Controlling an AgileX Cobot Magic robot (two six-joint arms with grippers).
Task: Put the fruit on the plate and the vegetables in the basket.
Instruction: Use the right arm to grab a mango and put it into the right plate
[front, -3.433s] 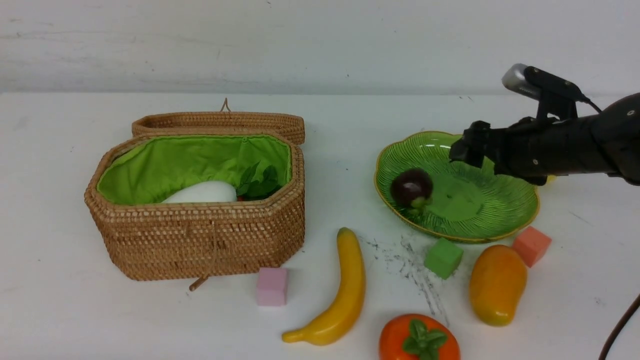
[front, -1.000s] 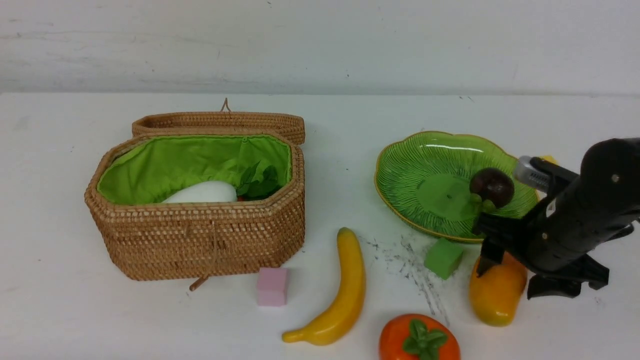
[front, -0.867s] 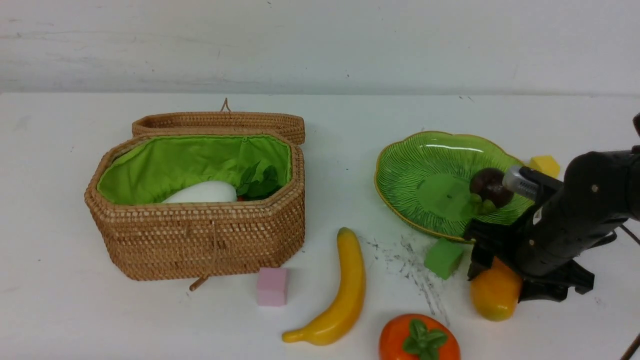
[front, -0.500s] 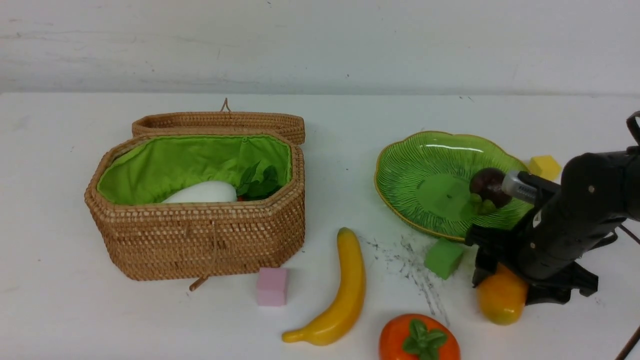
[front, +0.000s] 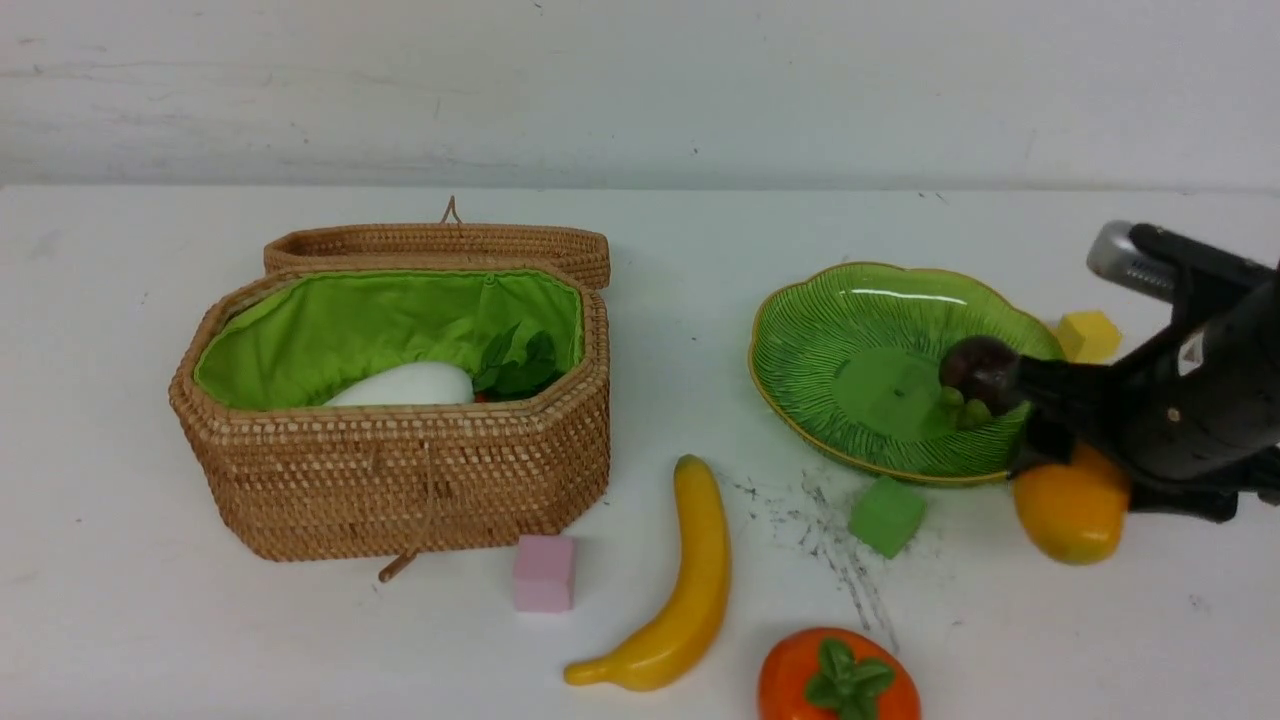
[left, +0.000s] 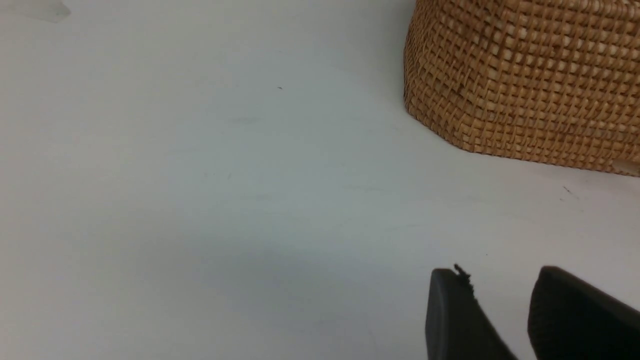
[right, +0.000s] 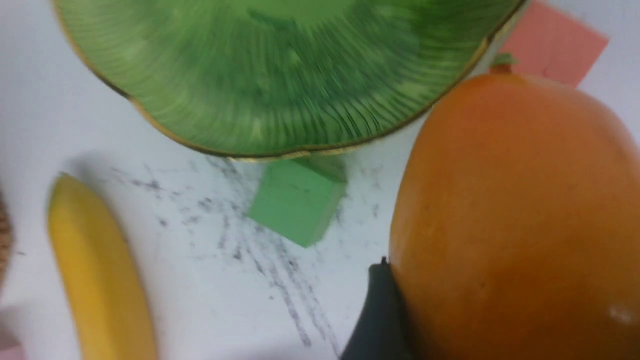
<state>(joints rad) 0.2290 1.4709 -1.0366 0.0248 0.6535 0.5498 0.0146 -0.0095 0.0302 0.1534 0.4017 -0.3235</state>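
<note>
While beside the plate, right gripper tight around mango.

A plain white wall stands well beyond the right gripper, with faint grey stains on it. Under the gripper lies a white table, matte and evenly lit, with soft shadows only. To the gripper's left, the tabletop carries dark grey scuff marks and a few small specks.
</note>
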